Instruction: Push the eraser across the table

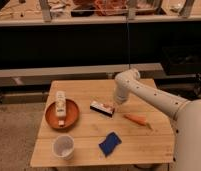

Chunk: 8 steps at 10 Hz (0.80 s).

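Camera view: pincer (115, 103) low over the table (94, 150), at the eraser's (102, 107) right end.

Eraser lies just left of the pincer, its right end at or against the pincer tip; contact cannot be confirmed. It is a small flat block, black base, white top with a reddish-orange mark, set slightly askew on the planks. Pincer points down from the white arm (149, 95); cannot tell whether it is open or closed, and nothing is seen held in it. Carrot (135, 119) lies below and right of the pincer, near. Blue cloth (109, 144) sits below it, well apart. Far left: orange plate (50, 116) carrying a white bottle (60, 104); white cup (63, 147) lower left.
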Motion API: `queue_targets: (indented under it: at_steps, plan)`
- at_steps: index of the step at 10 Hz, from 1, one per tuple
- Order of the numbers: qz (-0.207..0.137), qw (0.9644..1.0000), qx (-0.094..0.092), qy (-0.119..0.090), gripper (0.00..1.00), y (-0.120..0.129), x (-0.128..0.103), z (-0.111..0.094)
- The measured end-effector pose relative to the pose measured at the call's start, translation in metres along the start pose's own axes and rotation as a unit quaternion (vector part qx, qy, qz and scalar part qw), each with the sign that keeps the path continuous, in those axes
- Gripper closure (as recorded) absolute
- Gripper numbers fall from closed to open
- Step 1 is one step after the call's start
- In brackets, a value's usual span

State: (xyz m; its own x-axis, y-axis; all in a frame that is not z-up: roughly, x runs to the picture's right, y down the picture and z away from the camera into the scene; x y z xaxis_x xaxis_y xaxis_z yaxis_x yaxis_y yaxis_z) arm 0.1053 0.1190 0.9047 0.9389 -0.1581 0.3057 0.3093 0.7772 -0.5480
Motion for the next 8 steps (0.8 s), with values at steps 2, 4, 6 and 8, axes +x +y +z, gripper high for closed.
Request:
queue_targets:
  at_steps: [2, 4, 6, 8]
  plan:
    - [-0.007, 1.0, 0.0, -0.002, 0.98, -0.002, -0.006, 0.003]
    - [-0.014, 0.9999, 0.001, -0.005, 0.98, -0.003, -0.011, 0.005]
    - [-0.023, 0.9997, 0.0, -0.008, 0.98, -0.003, -0.02, 0.009]
    - [-0.038, 0.9992, -0.001, -0.011, 0.98, 0.002, -0.029, 0.012]
